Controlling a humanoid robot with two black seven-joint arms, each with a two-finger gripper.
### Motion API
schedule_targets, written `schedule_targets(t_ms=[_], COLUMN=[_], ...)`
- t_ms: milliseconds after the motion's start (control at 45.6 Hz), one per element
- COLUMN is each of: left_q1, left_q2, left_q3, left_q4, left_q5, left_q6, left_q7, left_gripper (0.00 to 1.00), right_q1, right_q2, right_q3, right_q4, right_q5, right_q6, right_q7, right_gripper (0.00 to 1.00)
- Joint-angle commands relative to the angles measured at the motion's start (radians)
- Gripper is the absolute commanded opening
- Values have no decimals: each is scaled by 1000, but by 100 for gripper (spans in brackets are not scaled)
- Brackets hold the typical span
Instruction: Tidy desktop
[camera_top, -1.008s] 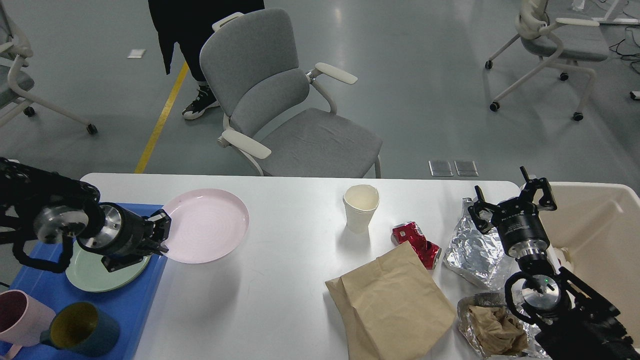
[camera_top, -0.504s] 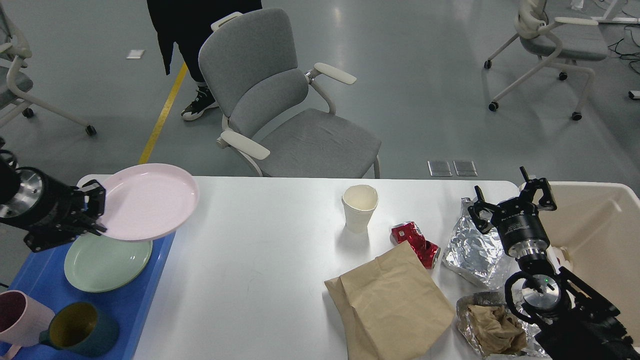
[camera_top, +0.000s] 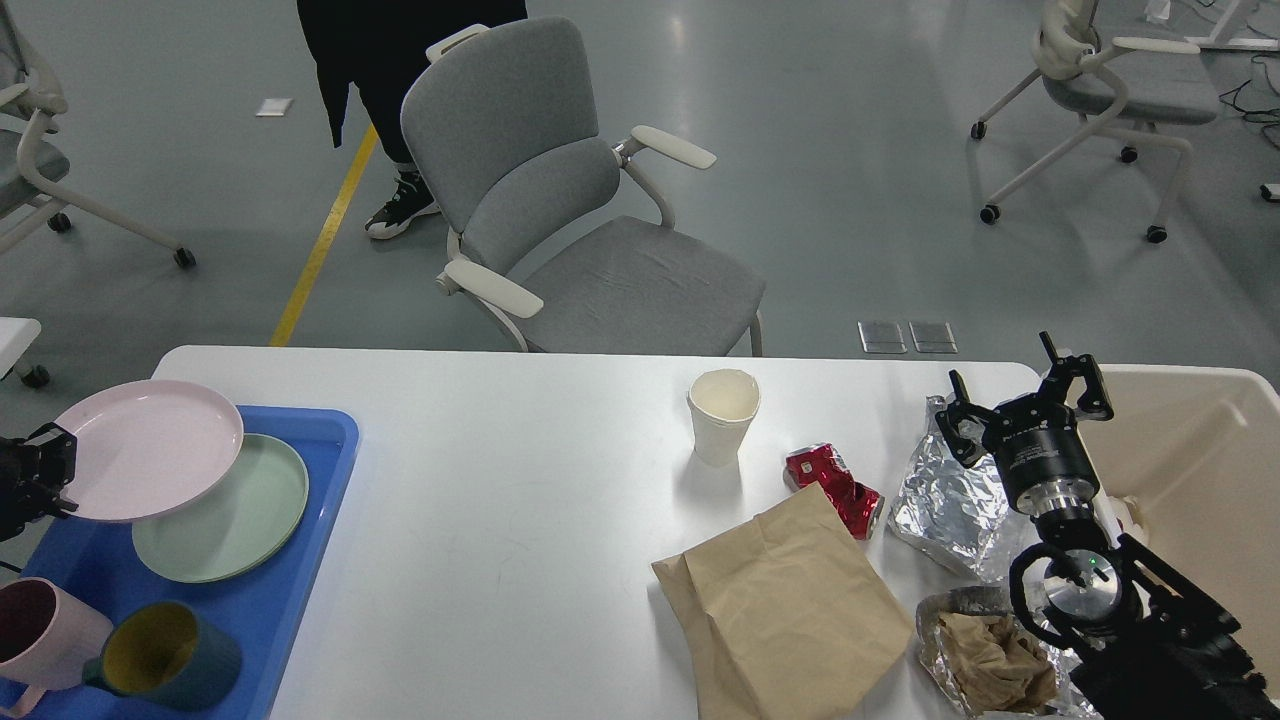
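In the head view, the desktop (camera_top: 520, 480) is seen filling the lower frame. At its left edge a tray (camera_top: 320, 470) is set; a pink plate (camera_top: 150, 450) is held by its rim in the left gripper (camera_top: 45, 470), raised and overlapping a green plate (camera_top: 240, 520), presumably for stacking; two mugs (camera_top: 120, 650) are kept at the tray's near corner. Towards the right edge a cup (camera_top: 722, 415), can (camera_top: 835, 488), bag (camera_top: 790, 605) and foil (camera_top: 950, 500) are left, probably for the bin (camera_top: 1200, 470). The right gripper (camera_top: 1025, 405) is held wide and empty above the foil. No writing can be read.
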Motion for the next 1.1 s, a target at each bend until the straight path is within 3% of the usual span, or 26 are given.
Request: schedule_targets(t_ms=[0,592,657,745,811,920,942,964,1074], left_q1=[85,114,114,117,117,113,110,108,104], left_q2=[-49,-115,-113,-113,-113,-109,-110,-109,-106], left_q3=[-80,-100,-100,-100,-100,-100,-100,-100,-100], left_q4=[65,35,19,12,10,9,9,9,7], left_q5=[24,50,50,50,50,50,50,50,52], left_q6=[4,53,53,55,55,79,108,118,132], left_q7=[20,21,21,21,23,20,20,20,20], left_gripper=[0,2,7,26,31,60,76,82,85], right_q1=[0,0,0,0,0,0,0,0,0], right_q2=[0,0,0,0,0,0,0,0,0], right_q3=[0,0,0,0,0,0,0,0,0], right_q4=[0,0,0,0,0,0,0,0,0], right_q5=[0,0,0,0,0,0,0,0,0], right_q6=[0,0,0,0,0,0,0,0,0], right_q7=[-1,0,0,0,0,0,0,-1,0], right_gripper=[100,100,100,100,100,100,100,100,100])
